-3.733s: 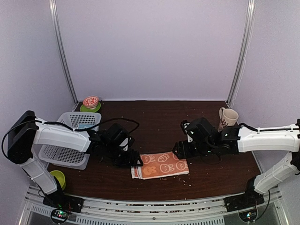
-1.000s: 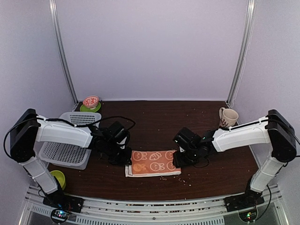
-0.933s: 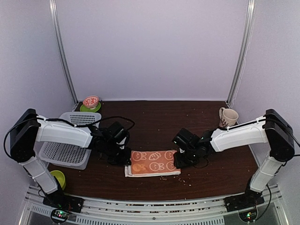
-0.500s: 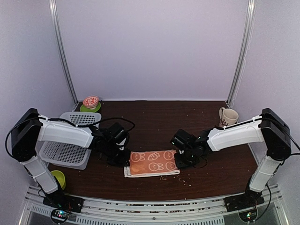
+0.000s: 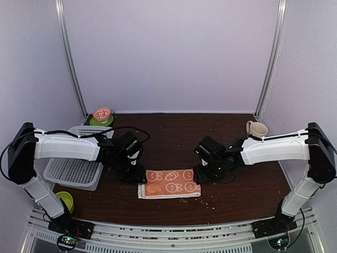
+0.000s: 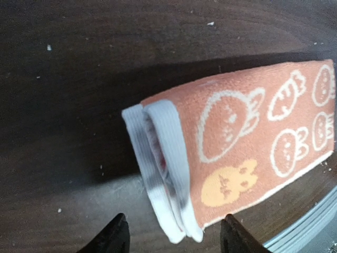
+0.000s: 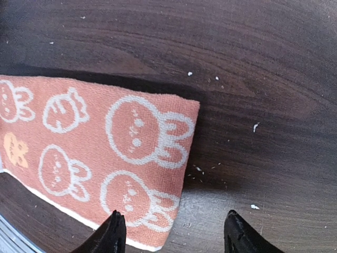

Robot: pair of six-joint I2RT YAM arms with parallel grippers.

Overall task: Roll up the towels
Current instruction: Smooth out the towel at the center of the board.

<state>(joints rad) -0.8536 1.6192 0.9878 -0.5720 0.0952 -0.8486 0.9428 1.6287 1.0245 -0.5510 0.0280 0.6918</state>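
One towel point(image 5: 169, 183), orange with white rabbits and carrots, lies folded flat on the table point(image 5: 174, 138) near its front edge, between the two arms. Its left end shows stacked white-edged layers in the left wrist view. The left gripper point(image 6: 174, 238) hangs open just over that end, fingers spread to either side and holding nothing. The right gripper point(image 7: 174, 236) is likewise open and empty above the towel's right end, where a corner lies flat on the wood. At far left sits a white mesh basket point(image 5: 68, 171); the left arm crosses it, and what shows of its floor looks bare, though the far part is hidden. Behind it a red-and-white bowl point(image 5: 102, 113) rests on a green plate point(image 5: 92, 122). A cream mug point(image 5: 256, 129) stands upright at the right rear, its inside not visible. Crumbs dot the table.
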